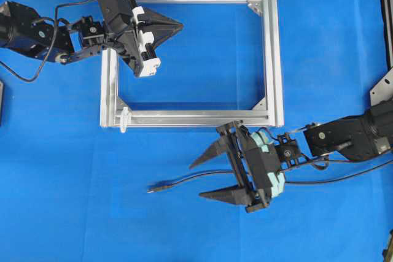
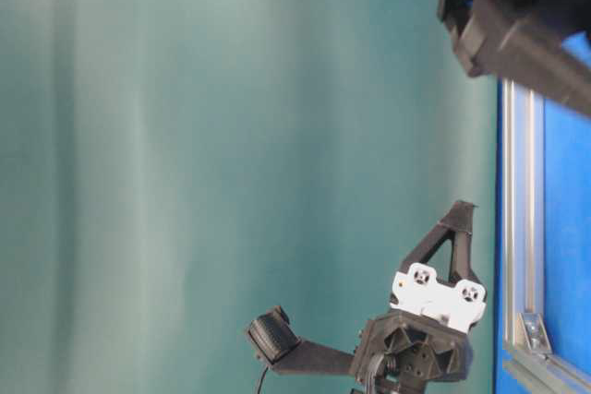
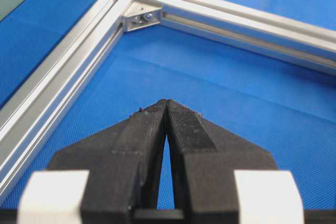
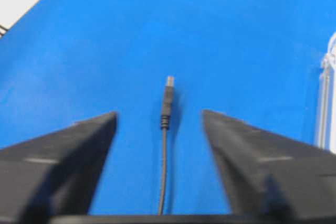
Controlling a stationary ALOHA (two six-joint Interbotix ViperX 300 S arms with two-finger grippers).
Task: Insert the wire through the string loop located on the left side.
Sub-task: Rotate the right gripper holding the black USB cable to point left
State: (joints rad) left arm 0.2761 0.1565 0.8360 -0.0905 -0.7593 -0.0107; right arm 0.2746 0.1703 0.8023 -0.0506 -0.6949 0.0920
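the right gripper (image 1: 202, 178) stands wide apart with nothing gripped, and the wire (image 1: 184, 181) lies on the blue mat (image 1: 73, 200) between its fingers, plug pointing left. the left gripper (image 1: 179, 26) is pinched together and empty, over the aluminium frame (image 1: 276, 59). the string loop (image 1: 124, 119) sits at the frame's lower left corner, well apart from the plug.

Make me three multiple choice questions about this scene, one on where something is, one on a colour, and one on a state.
1. Where does the wire lie?
A. inside the aluminium frame
B. outside the frame, between the open fingers of the right gripper
C. through the string loop

2. What colour is the table cover?
A. blue
B. red
C. white

3. How is the left gripper?
A. shut on the wire
B. wide open
C. shut, holding nothing

Answers: B, the wire lies below the frame, fingers either side; A, blue throughout; C, its fingers meet, empty.
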